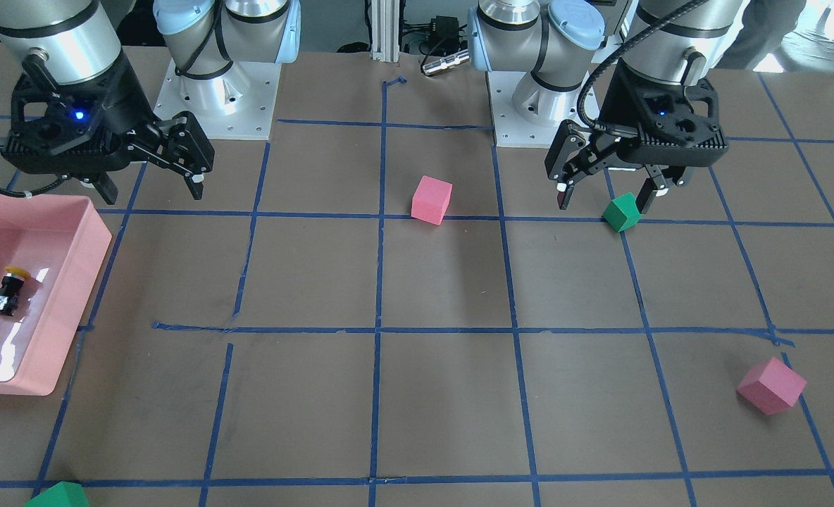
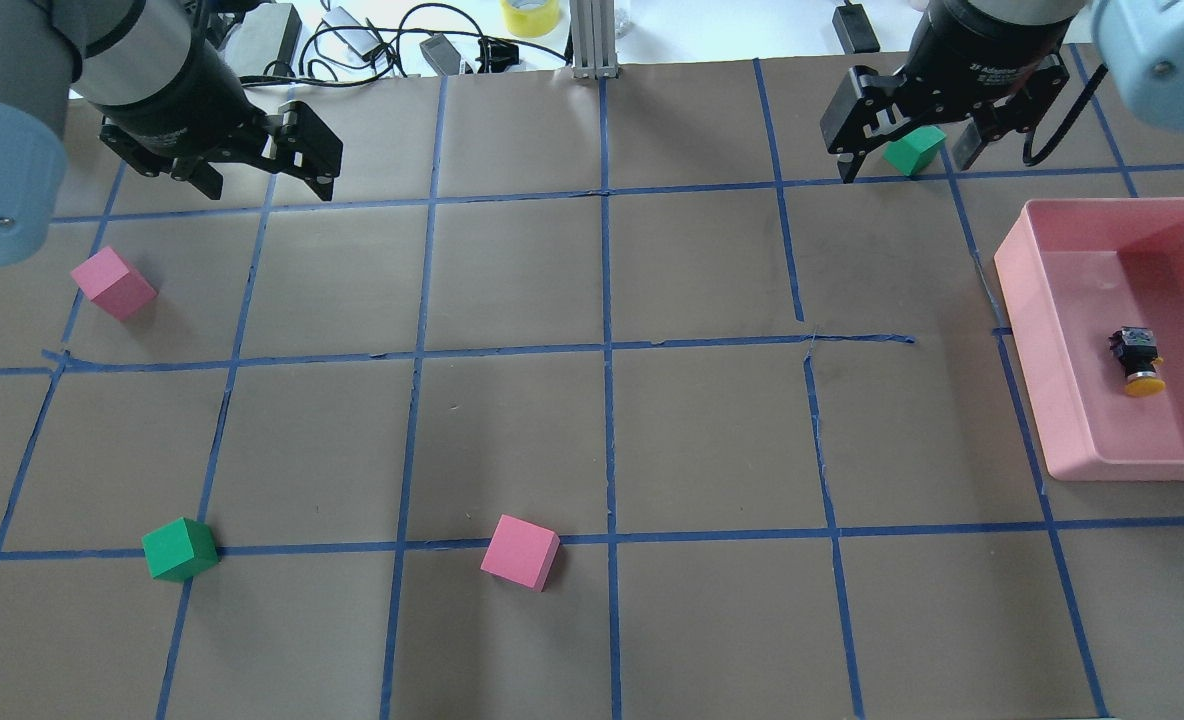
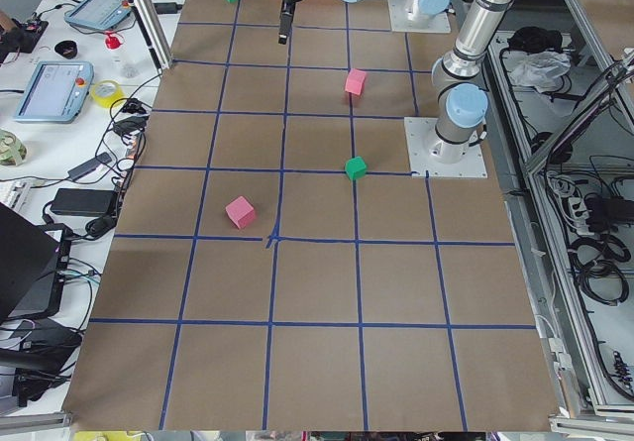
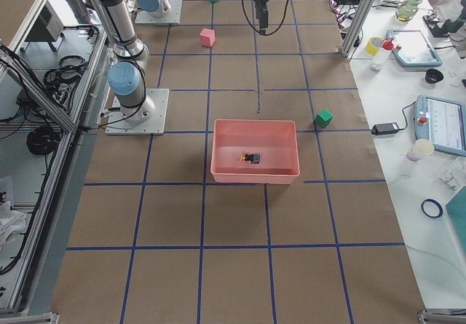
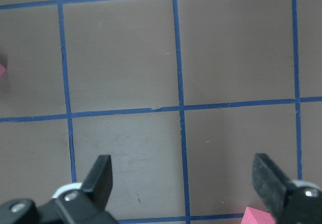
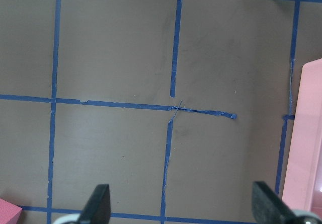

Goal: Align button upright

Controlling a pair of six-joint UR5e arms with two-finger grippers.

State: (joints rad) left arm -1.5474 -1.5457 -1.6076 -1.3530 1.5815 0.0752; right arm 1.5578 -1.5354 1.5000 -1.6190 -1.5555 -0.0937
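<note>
One button (image 2: 1137, 358) lies on its side on the floor of the one pink tray (image 2: 1027, 300), on the table's (image 2: 712, 440) right side, with its yellow cap toward the robot and its silvery base away. The tray's walls ring it. There are two pink cubes: one (image 2: 520, 552) near the robot at mid-table, the other (image 2: 112, 283) far out on the left. There are also two green cubes: one (image 2: 180, 549) near the robot on the left, the other (image 2: 914, 148) just past the tray's far end. The left gripper (image 5: 183, 176) and the right gripper (image 6: 181, 196) both hang above the table with fingers spread wide, holding nothing. In the overhead view the right gripper partly covers the far green cube.
</note>
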